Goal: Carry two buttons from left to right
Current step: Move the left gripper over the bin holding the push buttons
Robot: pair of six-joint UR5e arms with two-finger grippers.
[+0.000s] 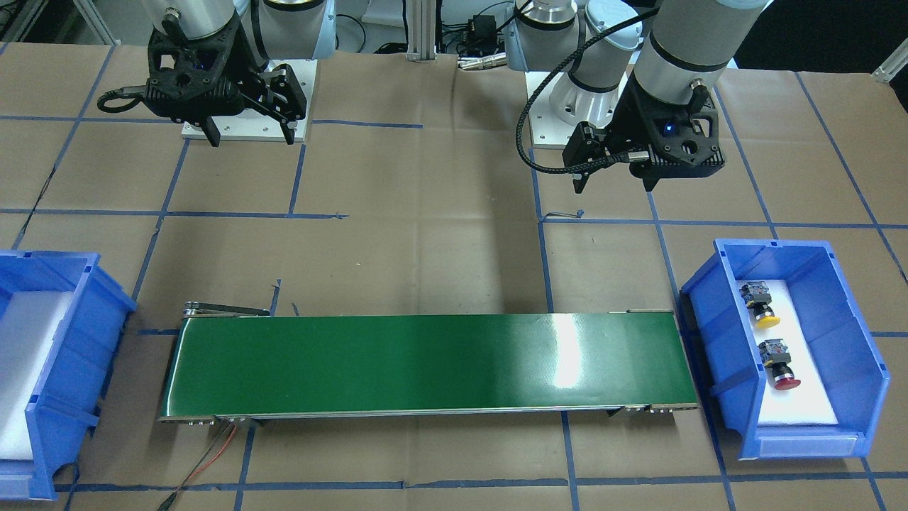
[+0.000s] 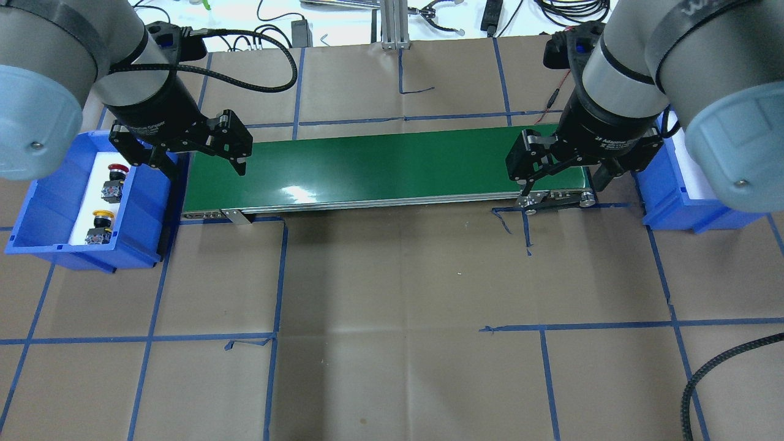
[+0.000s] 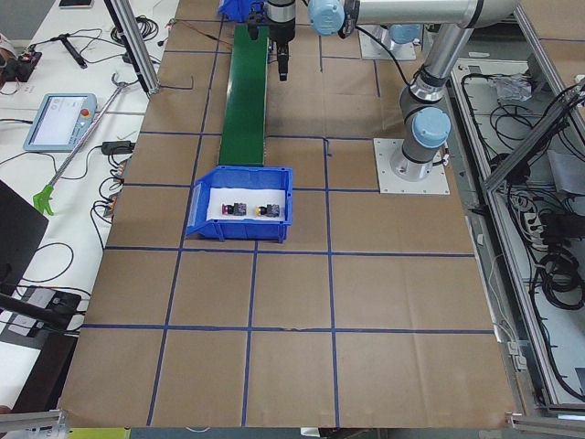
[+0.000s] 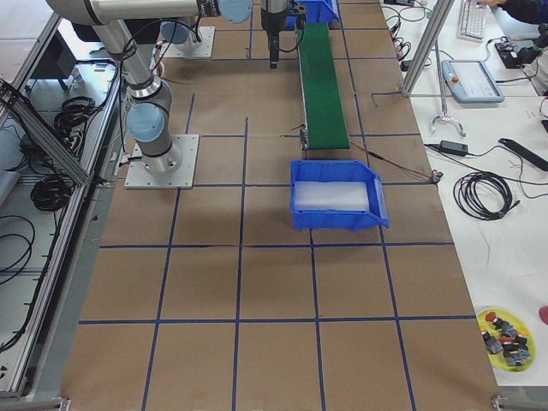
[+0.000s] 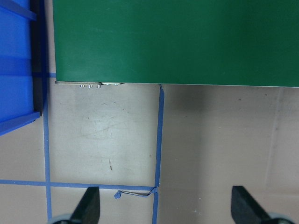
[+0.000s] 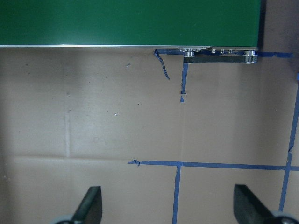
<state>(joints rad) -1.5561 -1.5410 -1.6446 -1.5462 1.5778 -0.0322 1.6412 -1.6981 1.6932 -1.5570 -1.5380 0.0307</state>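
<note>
The yellow-capped button [image 1: 759,306] and the red-capped button [image 1: 779,365] lie on white foam in the blue bin [image 1: 851,341] on my left side. In the overhead view the red one [image 2: 114,181] lies beyond the yellow one [image 2: 100,227]. My left gripper [image 1: 613,183] is open and empty. It hovers above the table between its base and the bin, and its wrist view [image 5: 167,207] shows only table, belt and the bin's edge. My right gripper [image 1: 251,138] is open and empty near its base; its wrist view [image 6: 169,205] shows bare table and belt.
A green conveyor belt [image 1: 425,365] runs between the two bins. A second blue bin [image 1: 106,312] with only white foam stands on my right side. Brown paper with blue tape lines covers the table. A red wire trails from the belt's right end [image 1: 213,454].
</note>
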